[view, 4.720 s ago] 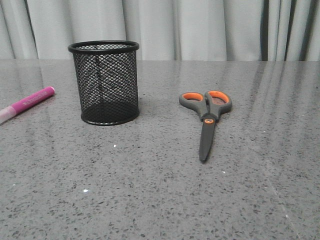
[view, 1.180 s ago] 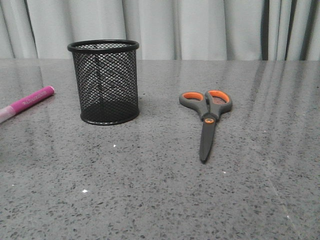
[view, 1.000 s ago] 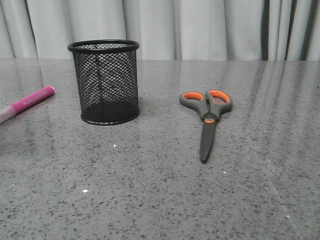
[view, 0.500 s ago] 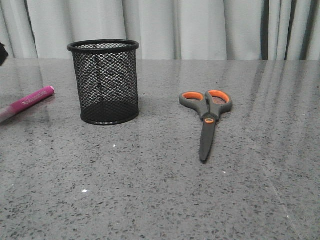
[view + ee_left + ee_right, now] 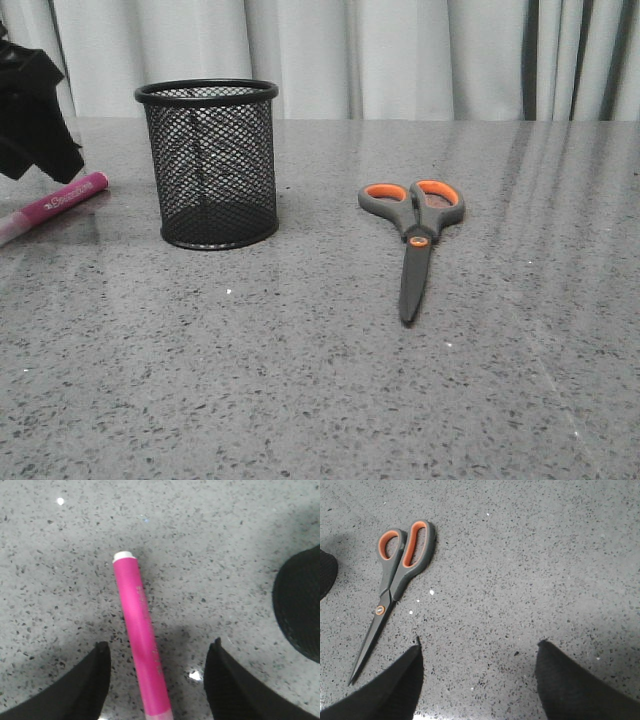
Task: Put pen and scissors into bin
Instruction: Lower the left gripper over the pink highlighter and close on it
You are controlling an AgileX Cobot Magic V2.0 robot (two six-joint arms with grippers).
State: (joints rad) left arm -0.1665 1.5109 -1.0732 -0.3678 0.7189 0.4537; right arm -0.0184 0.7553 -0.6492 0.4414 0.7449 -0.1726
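Pen (image 5: 139, 635) cap end cut off between spread left jaws, right jaws spread.

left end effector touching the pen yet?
Apart. The left wrist view shows the pen lying between the open fingers of the left end effector, with bare table visible on both sides of it.

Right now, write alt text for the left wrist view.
A magenta pen lies on a speckled grey table, between the two open black fingers of the left gripper, which do not touch it. The dark bin shows at one edge.
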